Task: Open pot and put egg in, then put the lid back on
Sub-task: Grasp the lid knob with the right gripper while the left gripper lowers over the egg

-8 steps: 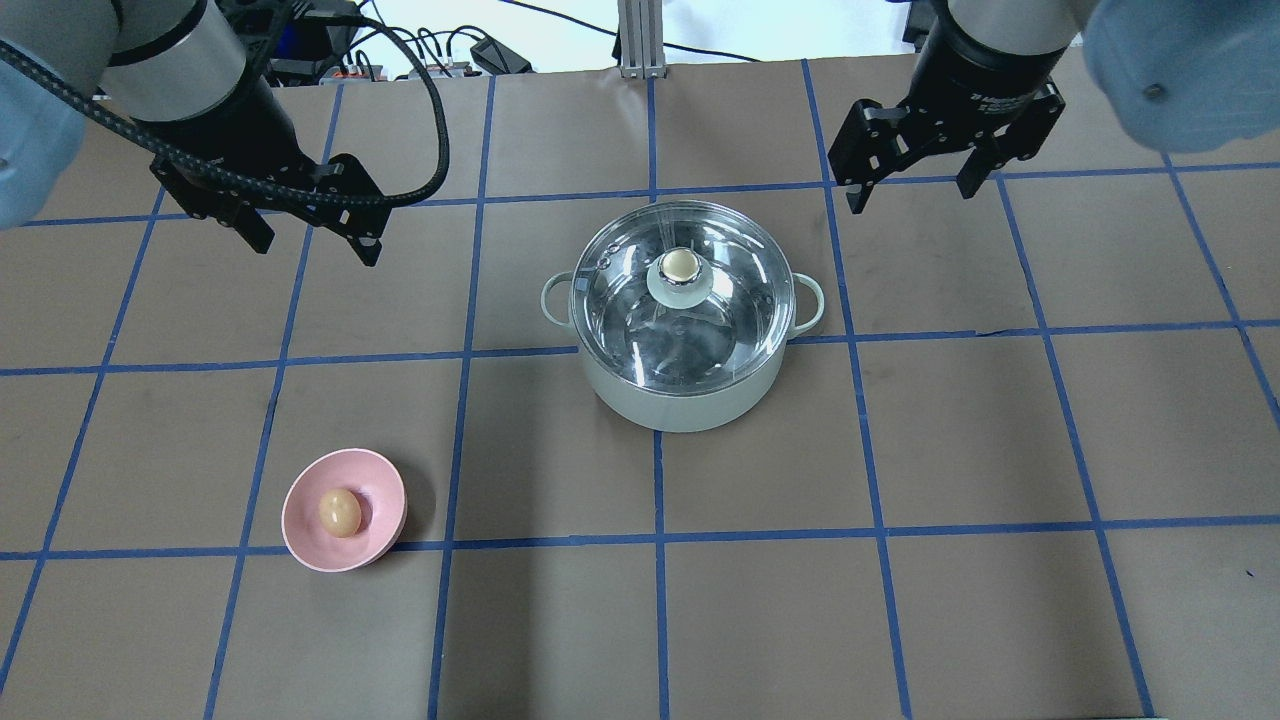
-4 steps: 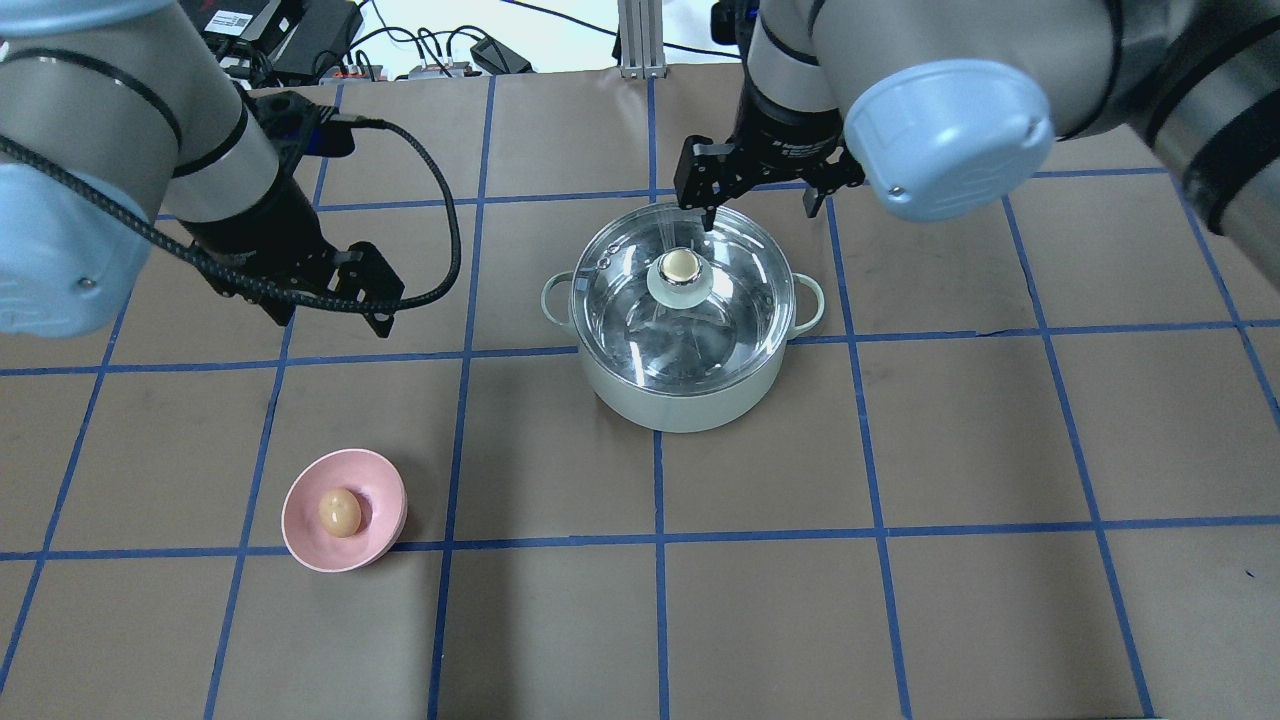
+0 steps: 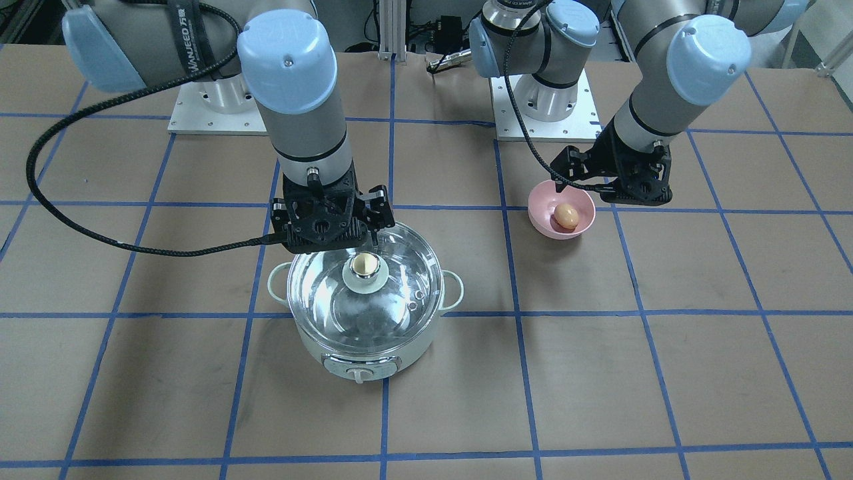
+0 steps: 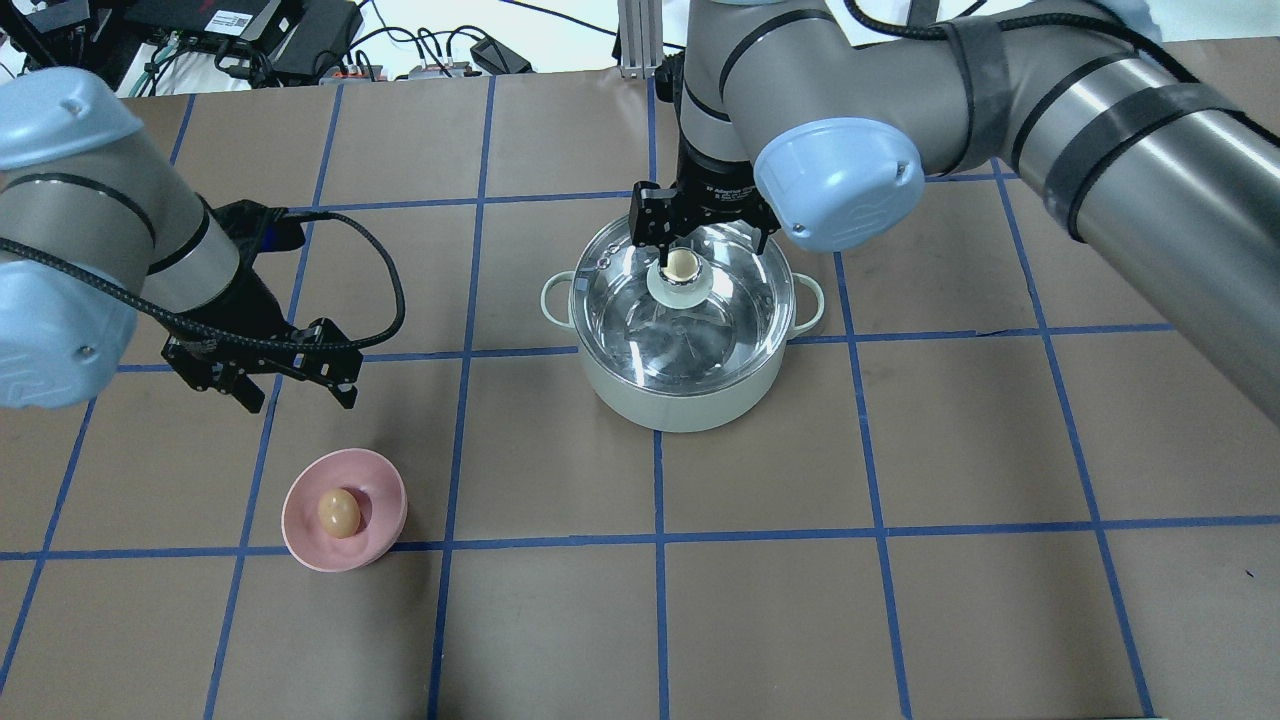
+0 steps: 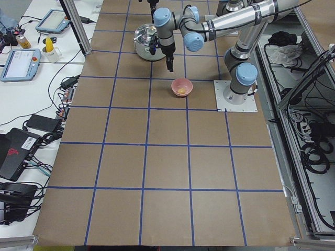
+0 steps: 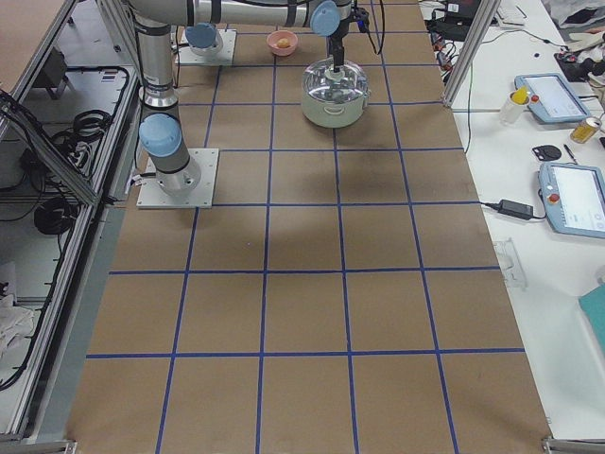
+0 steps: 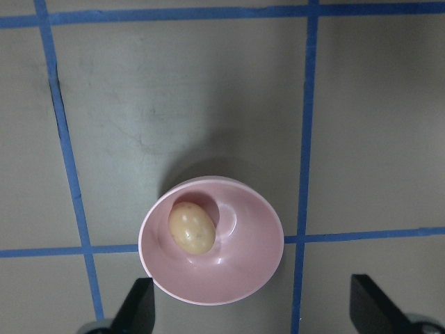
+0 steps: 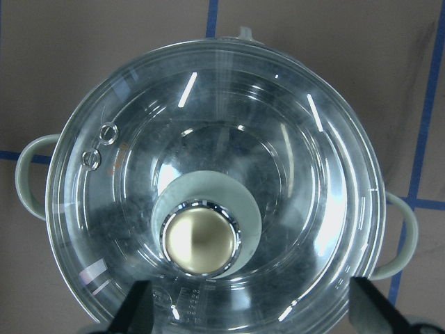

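The mint-green pot (image 4: 690, 405) stands mid-table with the glass lid (image 4: 720, 320) on it, its beige knob (image 4: 682, 264) on top. My right gripper (image 4: 702, 232) hangs open over the lid; in the right wrist view the knob (image 8: 201, 242) lies just ahead of the gap between the fingertips (image 8: 135, 309). The tan egg (image 4: 339, 511) lies in a pink bowl (image 4: 380, 495). My left gripper (image 4: 297, 385) is open above the table, just behind the bowl. In the left wrist view the egg (image 7: 191, 227) and bowl (image 7: 247, 268) lie ahead of the open fingers.
The table is brown paper with a blue tape grid (image 4: 660, 540). Cables and power bricks (image 4: 300, 40) lie beyond the far edge. The pot's control knob (image 3: 360, 375) faces away from the robot. The pot's side handles (image 4: 555, 295) stick out left and right.
My right gripper has moved left from the far right to over the lid knob. My left gripper has moved forward toward the pink bowl. Pot, lid and egg have not moved.
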Available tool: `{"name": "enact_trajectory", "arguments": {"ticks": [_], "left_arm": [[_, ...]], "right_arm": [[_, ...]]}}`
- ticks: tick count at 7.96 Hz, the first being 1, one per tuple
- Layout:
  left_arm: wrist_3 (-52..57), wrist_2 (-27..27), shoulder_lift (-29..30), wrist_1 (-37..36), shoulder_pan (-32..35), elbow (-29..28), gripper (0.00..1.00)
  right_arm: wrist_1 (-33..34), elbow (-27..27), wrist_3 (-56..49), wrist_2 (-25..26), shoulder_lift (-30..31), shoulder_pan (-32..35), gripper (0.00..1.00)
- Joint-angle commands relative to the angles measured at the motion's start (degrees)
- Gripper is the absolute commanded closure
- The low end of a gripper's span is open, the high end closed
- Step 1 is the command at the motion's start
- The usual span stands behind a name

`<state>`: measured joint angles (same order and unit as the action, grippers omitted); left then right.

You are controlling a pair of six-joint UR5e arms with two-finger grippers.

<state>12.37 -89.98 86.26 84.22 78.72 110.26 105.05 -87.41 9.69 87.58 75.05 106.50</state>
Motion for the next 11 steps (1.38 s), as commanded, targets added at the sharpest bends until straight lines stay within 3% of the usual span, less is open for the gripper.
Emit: {"name": "enact_trajectory", "arguments": {"ticks": [1, 4, 7, 11], "left_arm": [[0.72, 1.48, -0.03, -8.05, -6.2, 10.8, 0.0], [0.72, 0.17, -0.04, -21.86, -5.95, 19.7, 0.0], [1.34, -0.81, -0.39, -22.7, -5.95, 22.45, 0.0], [1.95, -0.99, -1.0, -22.61, -5.95, 23.77, 0.0]], "right_arm": [[2.26, -2.75, 0.24, -0.13, -1.57, 0.9, 0.0], [2.71, -2.94, 0.24, -2.5, -2.01, 1.08, 0.0], [5.07, -2.94, 0.15, -2.59, -3.23, 1.08, 0.01], [5.17, -2.94, 0.07, -2.59, -3.42, 1.08, 0.19]]}}
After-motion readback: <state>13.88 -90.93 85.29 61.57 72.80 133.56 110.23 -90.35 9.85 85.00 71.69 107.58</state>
